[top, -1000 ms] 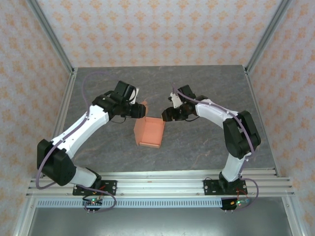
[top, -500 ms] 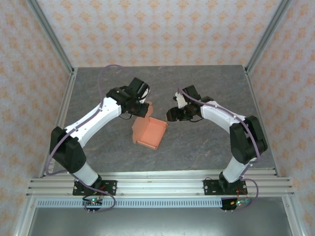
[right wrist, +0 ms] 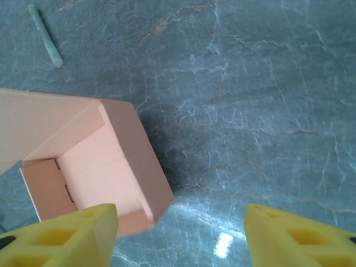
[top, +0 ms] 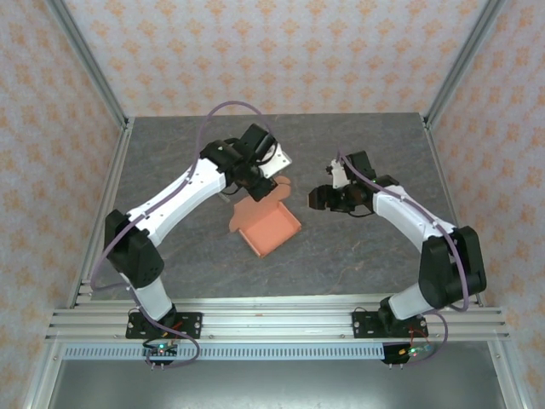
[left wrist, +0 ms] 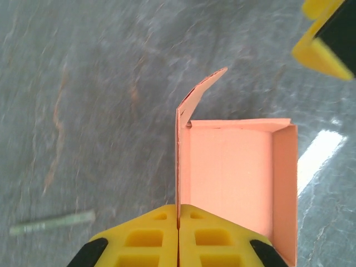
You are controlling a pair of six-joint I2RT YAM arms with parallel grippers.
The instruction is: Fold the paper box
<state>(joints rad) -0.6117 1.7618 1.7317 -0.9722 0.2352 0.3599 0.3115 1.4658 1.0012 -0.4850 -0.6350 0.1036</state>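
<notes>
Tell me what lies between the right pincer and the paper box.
Nothing but bare grey tabletop, seen in the top external view, separates the right pincer from the paper box.

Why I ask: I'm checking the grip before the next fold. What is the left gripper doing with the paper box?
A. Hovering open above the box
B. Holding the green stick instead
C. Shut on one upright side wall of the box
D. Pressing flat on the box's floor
C: in the left wrist view the left gripper has its yellow fingers closed together, with a thin upright side wall of the paper box pinched between them.
</notes>
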